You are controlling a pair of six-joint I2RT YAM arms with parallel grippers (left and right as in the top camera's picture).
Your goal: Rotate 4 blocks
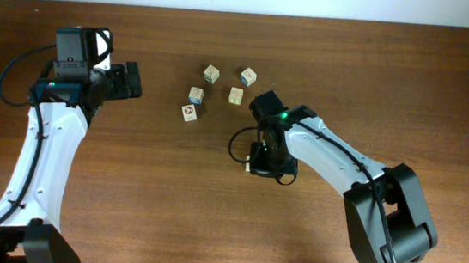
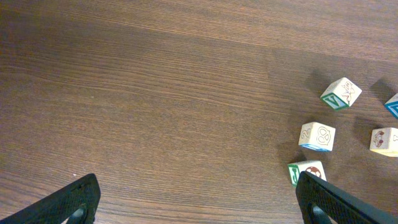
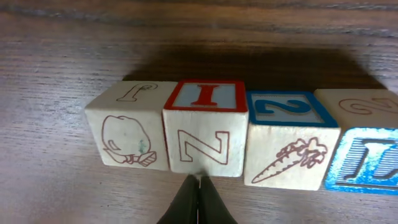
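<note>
The left pincer (image 2: 198,186) is spread wide and holds nothing, well above the dark wooden surface (image 2: 155,93). Ahead of it and to its right lie loose small wooden picture cubes (image 2: 317,135), well apart from its fingers. The right pincer (image 3: 199,183) is closed on nothing, its tips pressed together at the foot of the row of four light-wood alphabet blocks (image 3: 236,143). Just left of the tips sits the block with a brown outlined figure (image 3: 127,134). Straight ahead, touching or nearly so, is the block with a red-framed "I" on top (image 3: 205,127). Just right of the tips is the block with a blue "2" and an orange carrot (image 3: 289,140), and farthest right the block with a blue face and pale letter (image 3: 364,152), cut by the frame. All four stand flush, side against side. A push from closed tips would likely shove the middle block straight back instead of turning it, and rubbing could drag its neighbours askew. An off-centre nudge may slip off a corner, and fingers spread for a grasp would find no gap between the blocks.
</note>
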